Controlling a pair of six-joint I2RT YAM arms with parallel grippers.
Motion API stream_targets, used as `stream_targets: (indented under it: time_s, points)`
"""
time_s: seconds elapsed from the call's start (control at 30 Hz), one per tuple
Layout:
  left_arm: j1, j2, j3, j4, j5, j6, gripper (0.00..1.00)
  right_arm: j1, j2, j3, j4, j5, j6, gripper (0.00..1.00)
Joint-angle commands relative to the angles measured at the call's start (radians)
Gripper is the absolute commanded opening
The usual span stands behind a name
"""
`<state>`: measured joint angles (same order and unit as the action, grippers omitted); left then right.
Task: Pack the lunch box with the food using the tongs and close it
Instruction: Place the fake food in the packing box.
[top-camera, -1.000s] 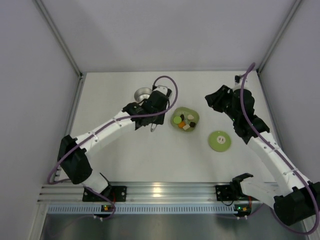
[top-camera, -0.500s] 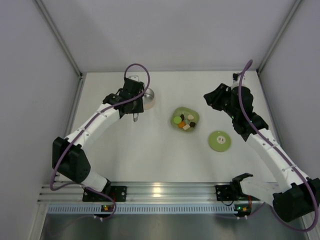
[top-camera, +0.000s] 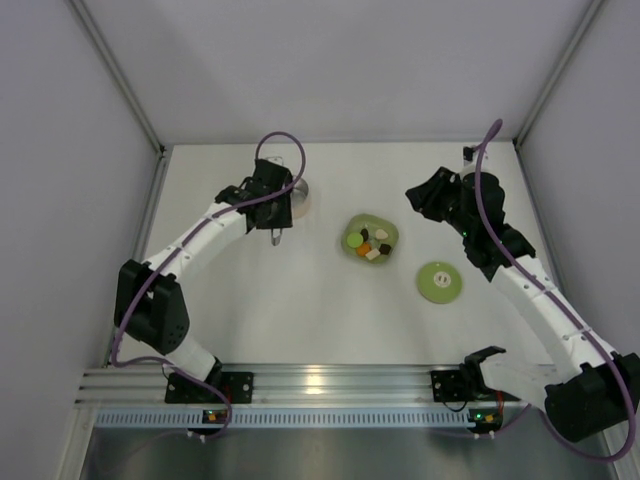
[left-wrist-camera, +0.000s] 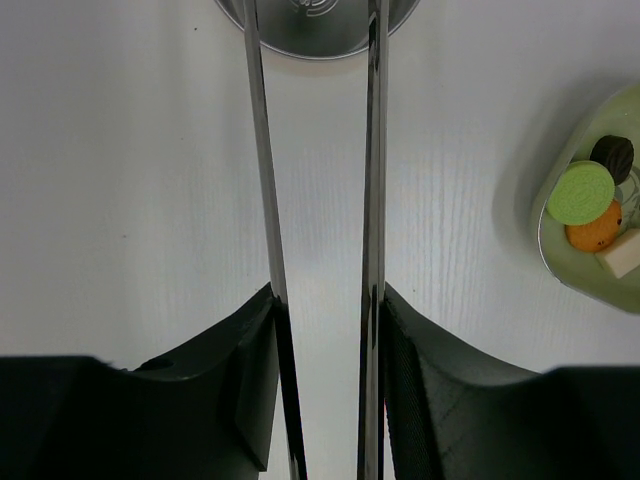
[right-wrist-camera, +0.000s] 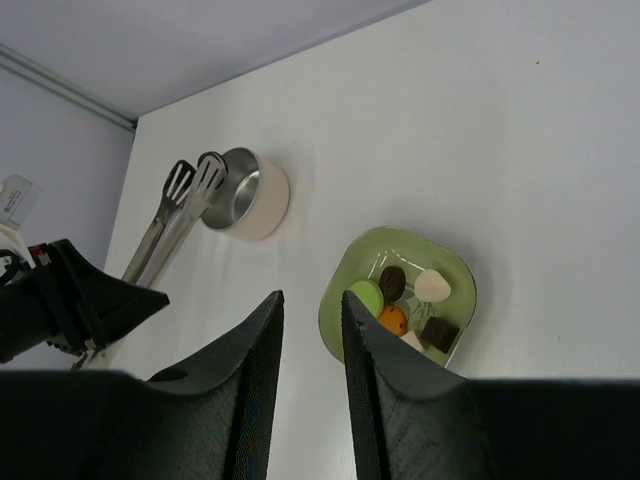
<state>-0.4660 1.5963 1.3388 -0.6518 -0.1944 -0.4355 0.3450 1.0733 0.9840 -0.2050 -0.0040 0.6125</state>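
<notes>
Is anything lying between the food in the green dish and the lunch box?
Nothing visible. Bare table separates the green dish, holding the food, from the lunch box. The tongs, held by the left gripper, reach the box's rim; the lid lies beyond the dish.

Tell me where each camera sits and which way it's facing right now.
Top external: above and behind the robot, looking down on the table; left arm and right arm show.
Left wrist: looks along the tongs toward the lunch box; left gripper clamps them.
Right wrist: looks across at green dish and lunch box; open right gripper frames it.
Shared: every view has the green dish.
</notes>
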Motion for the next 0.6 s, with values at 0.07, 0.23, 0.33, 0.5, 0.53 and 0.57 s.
stream_targets:
  time_s: [0.07,0.23,0.33,0.5,0.53,0.57]
  points:
    - [0.006,-0.001,0.010,0.054,0.004,-0.003,0.49,0.019,-0.001,0.018,0.023,-0.013,-0.013,0.29]
    - [0.004,-0.012,0.010,0.050,0.004,0.000,0.53,0.020,-0.001,0.015,0.024,-0.011,-0.013,0.29]
    - [0.004,-0.015,0.013,0.047,0.007,0.001,0.55,0.020,0.002,0.012,0.029,-0.013,-0.010,0.29]
    - [0.004,-0.041,0.019,0.050,0.036,0.007,0.55,0.020,-0.001,0.013,0.030,-0.013,-0.010,0.29]
    - [0.003,-0.045,0.023,0.050,0.044,0.007,0.54,0.020,-0.001,0.013,0.029,-0.011,-0.010,0.29]
    - [0.003,-0.050,0.026,0.050,0.052,0.012,0.54,0.020,-0.003,0.013,0.027,-0.010,-0.010,0.29]
